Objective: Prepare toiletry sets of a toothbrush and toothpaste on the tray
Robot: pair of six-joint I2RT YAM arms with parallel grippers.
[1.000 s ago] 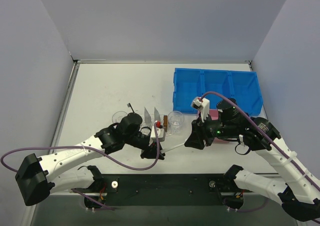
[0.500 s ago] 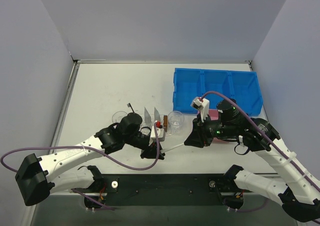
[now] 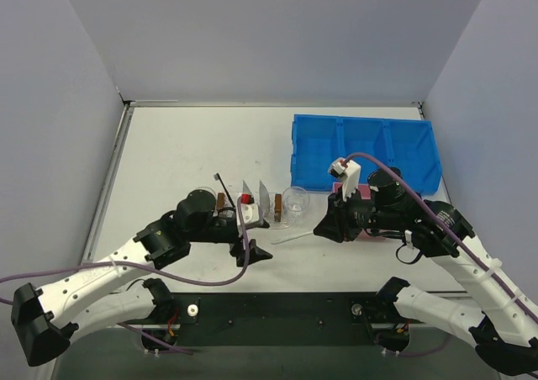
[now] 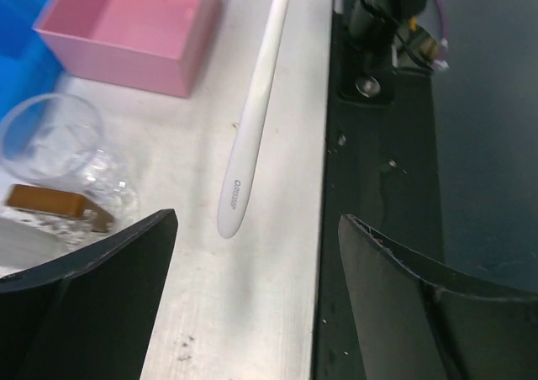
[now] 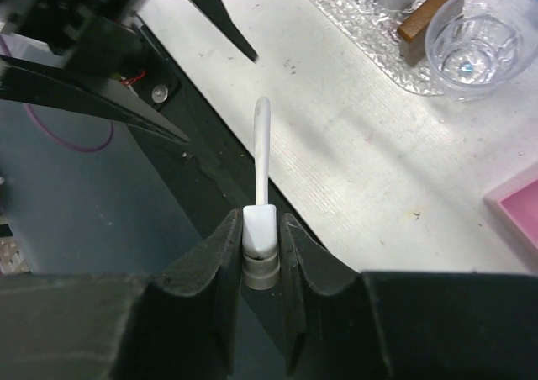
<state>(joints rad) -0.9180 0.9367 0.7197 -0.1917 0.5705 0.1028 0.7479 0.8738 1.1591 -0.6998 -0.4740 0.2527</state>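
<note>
Left end: a clear cup (image 3: 200, 197), half hidden by the left arm. Next to it is the black toothbrush (image 3: 219, 182), with its long axis running far to near and its far end sticking up past the cup. The tray (image 5: 357, 35) runs left to right and holds two toothpaste tubes (image 3: 249, 192), wedge-shaped, side by side in the middle. It also holds brown blocks (image 3: 277, 203), one on each side of the tubes. A second clear cup (image 3: 295, 202) is at the tray's right end (can't tell if it is on or just off the rim).

The left gripper (image 3: 252, 251) sits near of the tray with its jaws spread wide and nothing between them.

The white toothbrush (image 4: 252, 119) is off the tray, over the open table near of it. Its long axis is diagonal, and the free rounded tip points left and near, toward the left gripper. The other end is pinched in the right gripper (image 5: 261, 224), whose jaws are narrow and tight on it.

Further right are the pink box (image 4: 126, 35), open-topped, and then the blue bin (image 3: 366, 149), which has three compartments in a row.
</note>
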